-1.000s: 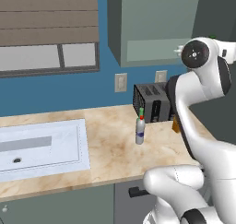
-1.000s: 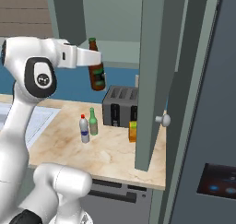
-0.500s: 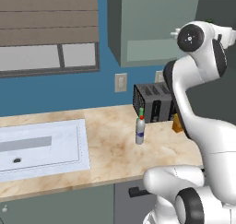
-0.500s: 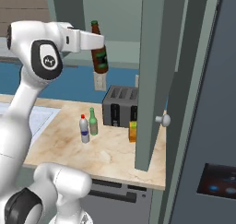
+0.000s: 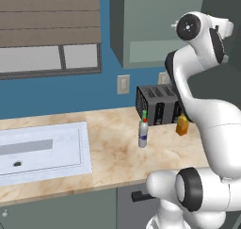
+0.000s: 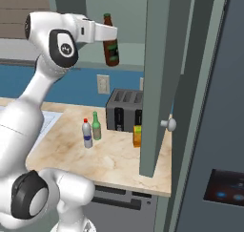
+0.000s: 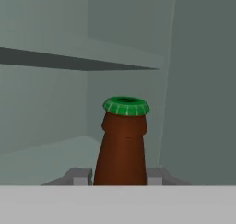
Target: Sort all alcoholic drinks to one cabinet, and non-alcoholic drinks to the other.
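Jaws tight around brown bottle (image 6: pixel 111 47)

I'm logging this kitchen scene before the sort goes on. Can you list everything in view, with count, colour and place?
Dark brown glass bottle with green cap: one, held up at the open upper cabinet.
Green glass bottle: one, on the counter.
White plastic bottle with red cap: one, beside the green one.
Small orange carton: one, in front of the toaster.
Black toaster: one, against the wall.
White sink: one, left counter end.
Grey cabinet door: one, swung open.
Gripper: one, shut on the brown bottle.
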